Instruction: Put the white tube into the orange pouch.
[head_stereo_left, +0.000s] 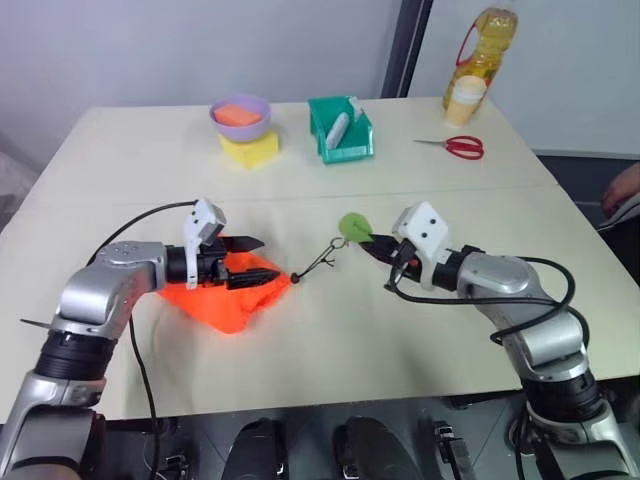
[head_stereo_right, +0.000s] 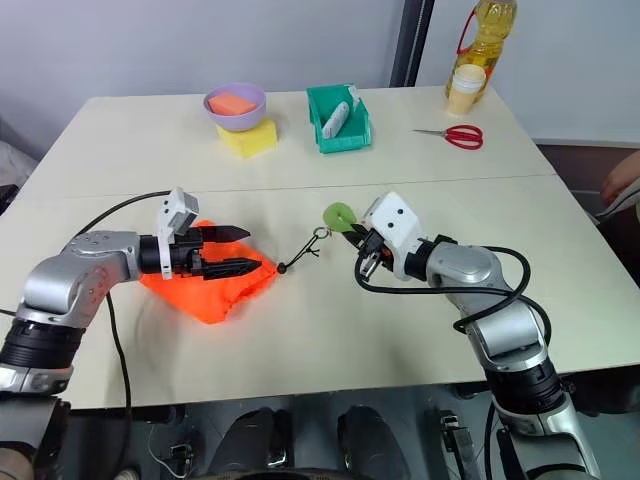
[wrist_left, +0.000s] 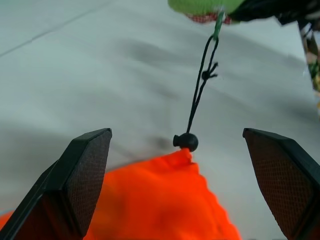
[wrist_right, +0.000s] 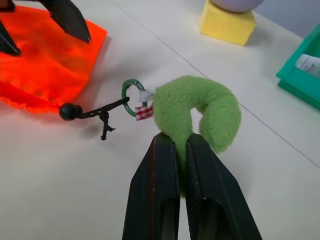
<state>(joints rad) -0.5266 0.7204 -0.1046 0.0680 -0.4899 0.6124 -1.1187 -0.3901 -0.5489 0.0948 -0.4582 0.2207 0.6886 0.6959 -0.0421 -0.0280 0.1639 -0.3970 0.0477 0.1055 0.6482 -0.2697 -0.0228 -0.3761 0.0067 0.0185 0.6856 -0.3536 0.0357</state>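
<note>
The pouch lies on the table toward its left front part, its cord running right to a fuzzy ring near the middle. By the far edge stand a bowl on a block, left of centre, and a bin at centre with the tube inside. Scissors lie right of the bin; a bottle and a cup before it stand at the far right corner
</note>
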